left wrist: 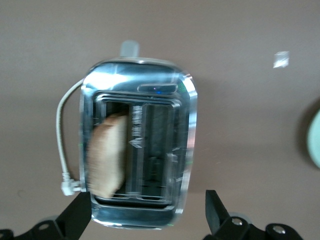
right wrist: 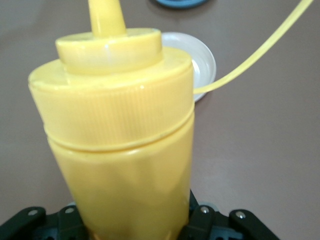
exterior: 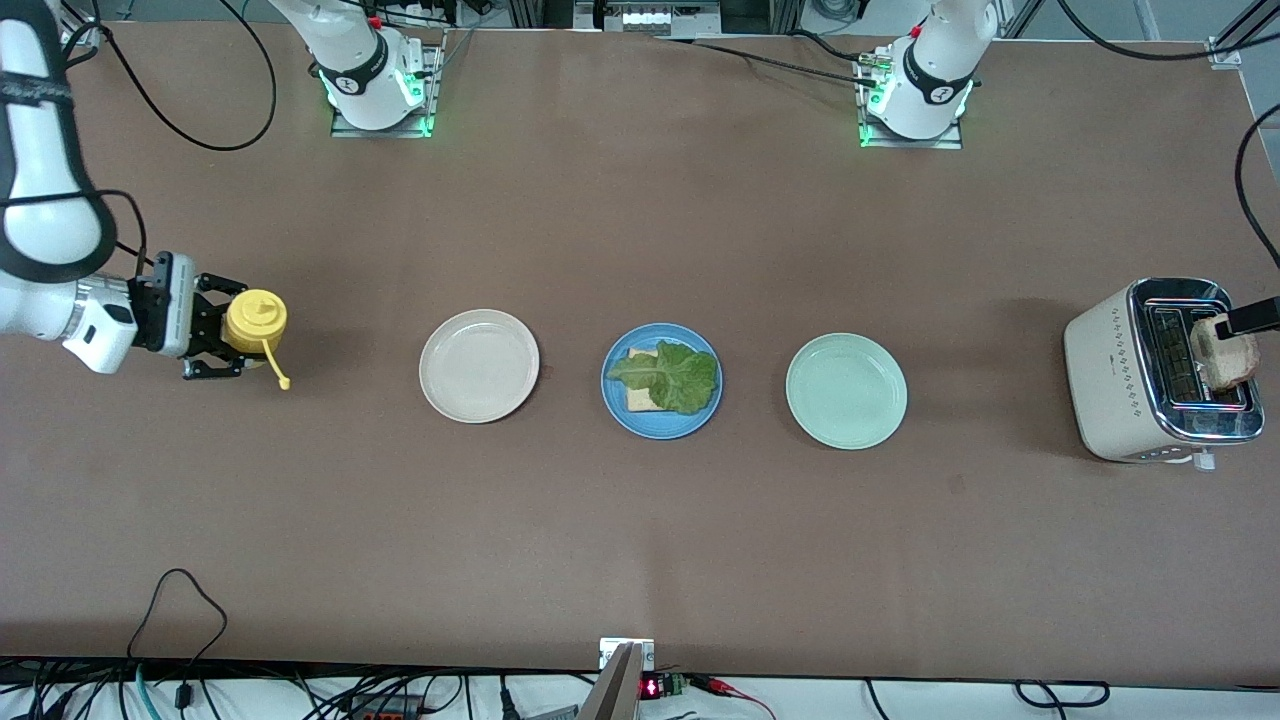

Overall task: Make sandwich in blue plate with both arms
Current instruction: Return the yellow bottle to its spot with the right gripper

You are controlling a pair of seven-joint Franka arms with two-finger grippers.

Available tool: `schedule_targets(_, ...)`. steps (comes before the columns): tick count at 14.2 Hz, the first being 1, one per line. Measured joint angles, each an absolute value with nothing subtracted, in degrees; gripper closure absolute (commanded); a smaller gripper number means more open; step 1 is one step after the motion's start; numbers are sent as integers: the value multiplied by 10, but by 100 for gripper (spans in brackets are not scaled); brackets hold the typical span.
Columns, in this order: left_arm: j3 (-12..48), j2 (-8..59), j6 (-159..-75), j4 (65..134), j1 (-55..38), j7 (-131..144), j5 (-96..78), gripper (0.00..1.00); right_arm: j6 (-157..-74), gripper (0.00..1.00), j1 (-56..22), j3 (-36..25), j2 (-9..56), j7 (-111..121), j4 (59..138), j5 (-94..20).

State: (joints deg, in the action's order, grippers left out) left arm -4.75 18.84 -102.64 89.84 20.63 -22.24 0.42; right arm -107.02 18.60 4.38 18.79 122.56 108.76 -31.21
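Bread [exterior: 1228, 352] in the toaster [exterior: 1160, 372] is my next pick: a light, dry, crumbly slice, standing on edge in the slot. I would take it by its flat faces near the top crust, gently, since a hard squeeze would dent it. The left gripper [left wrist: 145, 215] hangs over the toaster, jaws spread wide on either side of the chrome top, holding nothing.

The blue plate [exterior: 662, 381] sits mid-table, glazed and smooth, with a shallow rim. On it lies the sandwich [exterior: 665, 378] so far: one square tan slice and a ruffled, limp lettuce leaf [exterior: 672, 375] on top, which looks likely to slide if nudged. At its 9 o'clock stands the cream plate [exterior: 479, 365], at 3 o'clock the mint plate [exterior: 846, 391], both bare.

The right gripper [exterior: 225, 340], over the table at the right arm's end, pinches a yellow squeeze bottle [exterior: 256, 320]: ribbed cap, soft waxy plastic, tethered lid strap dangling.
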Motion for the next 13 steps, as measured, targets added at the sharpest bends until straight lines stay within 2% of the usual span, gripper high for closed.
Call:
schedule_targets(5, -46, 237, -1027, 872, 237, -294, 4, 2, -1000, 100, 295, 44, 265, 1386, 1093, -401)
schedule_targets(10, -45, 255, -1025, 872, 253, -340, 4, 19, -981, 99, 339, 45, 348, 1466, 1088, -434)
schedule_targets(13, -44, 264, -1025, 872, 255, -344, 4, 34, -980, 96, 345, 46, 367, 1470, 1082, -436)
